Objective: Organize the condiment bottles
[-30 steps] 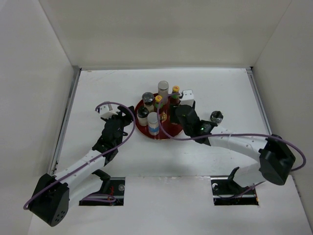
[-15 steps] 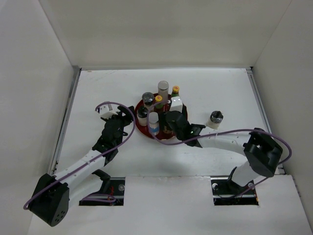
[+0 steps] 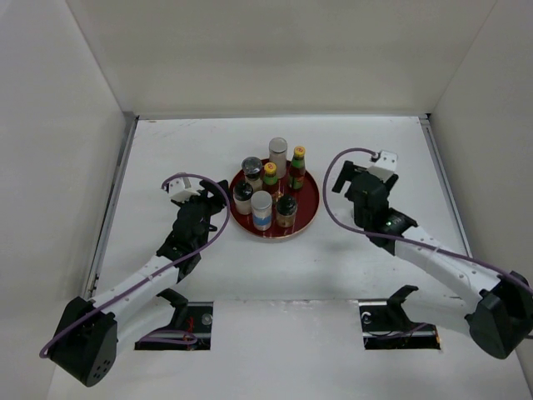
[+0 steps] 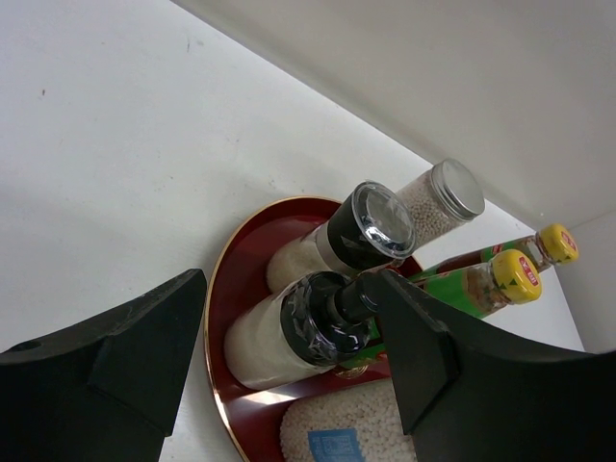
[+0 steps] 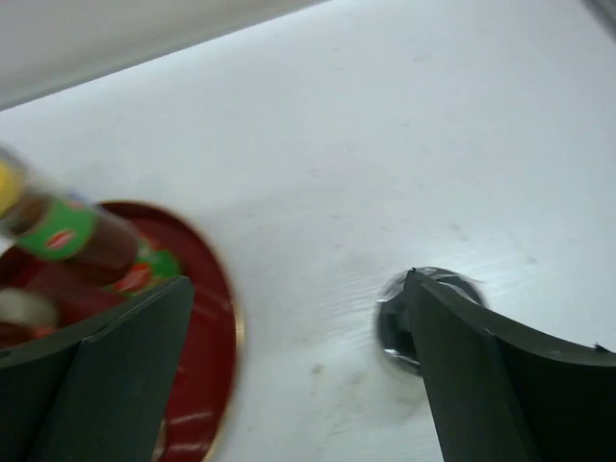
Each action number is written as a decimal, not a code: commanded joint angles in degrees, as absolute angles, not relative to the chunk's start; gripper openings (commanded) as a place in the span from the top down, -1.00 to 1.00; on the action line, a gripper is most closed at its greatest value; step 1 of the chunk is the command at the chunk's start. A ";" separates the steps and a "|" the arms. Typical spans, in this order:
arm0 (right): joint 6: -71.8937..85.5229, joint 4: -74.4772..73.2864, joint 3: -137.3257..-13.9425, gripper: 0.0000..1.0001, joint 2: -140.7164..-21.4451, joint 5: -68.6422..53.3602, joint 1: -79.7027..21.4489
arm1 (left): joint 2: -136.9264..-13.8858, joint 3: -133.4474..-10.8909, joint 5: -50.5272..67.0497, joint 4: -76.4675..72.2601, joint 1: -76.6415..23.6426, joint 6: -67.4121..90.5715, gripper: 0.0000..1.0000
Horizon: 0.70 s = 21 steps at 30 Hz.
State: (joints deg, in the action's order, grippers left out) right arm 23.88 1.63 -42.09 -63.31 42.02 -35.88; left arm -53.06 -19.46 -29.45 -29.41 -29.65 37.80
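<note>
Several condiment bottles stand on the round red tray [image 3: 310, 202]: two slim sauce bottles with yellow caps [image 3: 298, 156], clear shakers with dark caps [image 3: 251, 167] and a white blue-labelled jar [image 3: 261, 207]. My left gripper [image 3: 202, 202] is open just left of the tray. In its wrist view a black-capped shaker [image 4: 310, 318] shows beyond the left gripper [image 4: 289, 279], untouched. My right gripper [image 3: 361, 178] is open to the right of the tray. One more shaker's cap [image 5: 392, 322] peeks from behind the right finger of the right gripper [image 5: 296, 281]. In the top view it is hidden.
White walls close in the table on the left, back and right. A purple cable loops [image 3: 331, 185] between the right gripper and the tray. The red tray rim [image 5: 214, 332] lies left of the right gripper.
My right gripper has opened, left the tray and swung right to above the lone shaker. A black-capped bottle now shows at the tray's front right. The left arm has not moved.
</note>
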 commanded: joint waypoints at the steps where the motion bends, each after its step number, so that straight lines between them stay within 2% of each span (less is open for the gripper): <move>1: 26.27 -3.60 -39.73 -1.00 -61.27 48.50 -32.84 | -52.03 -18.81 -28.92 -31.99 -29.66 38.32 -0.40; 5: 28.65 -6.94 -38.58 -1.00 -62.22 48.35 -29.32 | -52.47 -18.90 -28.57 -32.08 -29.75 38.50 -0.40; 12: 30.06 -4.31 -38.58 -1.00 -67.32 39.91 -25.71 | -52.21 -18.81 -28.39 -31.90 -29.66 38.67 -0.40; 16: 30.58 -2.20 -38.23 -0.90 -69.34 38.76 -24.48 | -51.94 -18.81 -28.30 -31.90 -29.40 38.67 -0.40; 21: 30.94 -1.23 -39.38 -0.65 -72.68 38.32 -23.86 | -51.86 -18.72 -28.13 -31.99 -29.49 38.76 -0.40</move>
State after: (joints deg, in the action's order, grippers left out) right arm 29.67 -4.95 -38.41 -71.68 39.16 -24.32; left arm -53.04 -19.46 -28.84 -29.41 -29.65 38.11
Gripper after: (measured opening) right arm 0.843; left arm 0.698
